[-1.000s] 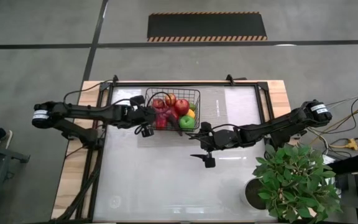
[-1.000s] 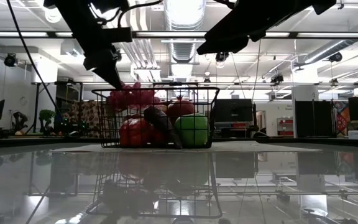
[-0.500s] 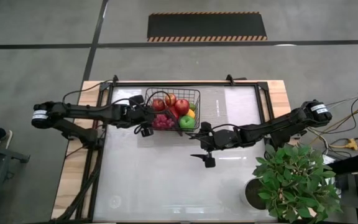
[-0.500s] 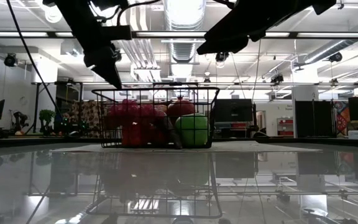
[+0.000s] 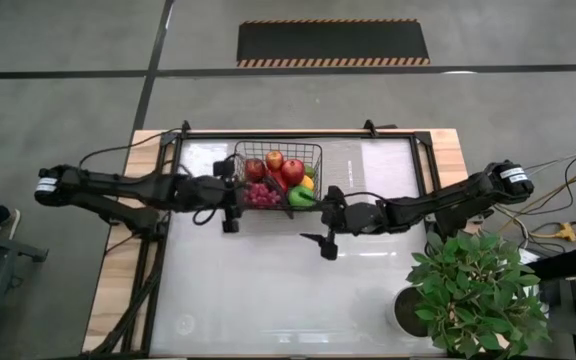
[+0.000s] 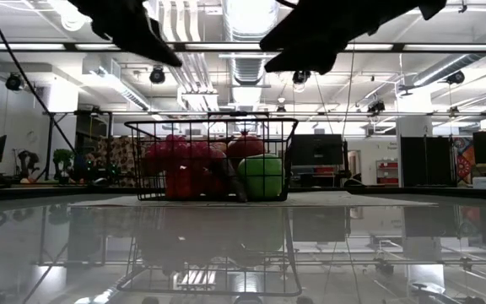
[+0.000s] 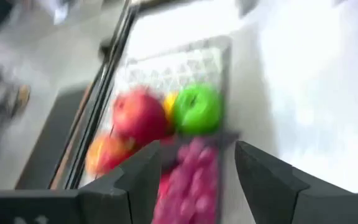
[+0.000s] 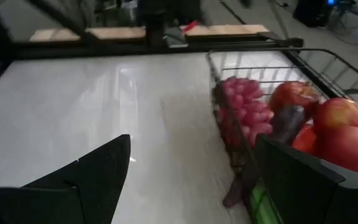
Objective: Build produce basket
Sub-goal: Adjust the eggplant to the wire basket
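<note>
The black wire basket point(image 5: 278, 175) sits at upper centre of the high view, holding red apples point(image 5: 285, 166), a green apple point(image 5: 299, 196) and purple grapes point(image 5: 261, 195). The left gripper point(image 5: 230, 205), fingers parted and empty, has pulled back from over the basket since a second ago. The right gripper point(image 5: 320, 228) hovers wide open, empty.

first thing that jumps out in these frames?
The rectangular black wire-mesh basket at the table's far middle, heaped with bright toy produce: red apples, a green apple and a purple grape bunch. Next, the two dark arms flanking it, left hand open and empty beside its left wall, right hand open just in front. A leafy green potted plant fills the near right corner.
</note>
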Tool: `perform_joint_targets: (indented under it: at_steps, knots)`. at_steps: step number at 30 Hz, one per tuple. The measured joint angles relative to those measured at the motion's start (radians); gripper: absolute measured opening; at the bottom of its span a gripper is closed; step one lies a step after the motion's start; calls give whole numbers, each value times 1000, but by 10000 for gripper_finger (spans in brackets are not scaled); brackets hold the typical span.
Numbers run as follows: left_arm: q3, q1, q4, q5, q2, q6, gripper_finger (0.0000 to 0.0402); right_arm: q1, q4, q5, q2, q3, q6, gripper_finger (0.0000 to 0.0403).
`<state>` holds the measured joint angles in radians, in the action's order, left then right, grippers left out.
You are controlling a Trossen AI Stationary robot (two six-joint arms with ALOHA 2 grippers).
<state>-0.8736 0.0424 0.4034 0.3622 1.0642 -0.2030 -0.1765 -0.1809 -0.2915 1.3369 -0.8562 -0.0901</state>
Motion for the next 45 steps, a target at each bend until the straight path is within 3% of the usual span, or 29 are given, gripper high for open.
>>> perform_joint_targets:
  at_steps: [7,13,24,36,45]
  knots:
    - [178,25,-382,-29,-117,-208,187,77,-8,12,19,-40,-49,325]
    - [293,25,-609,-23,-200,-362,187,141,109,70,127,-201,-33,325]
    - [375,25,-604,-17,-350,-355,187,268,502,90,418,-619,23,324]
    - [394,25,-577,-17,-440,-354,187,352,750,162,637,-945,-158,324]
    - [394,25,-572,-17,-438,-354,187,384,937,135,799,-1168,-275,324]
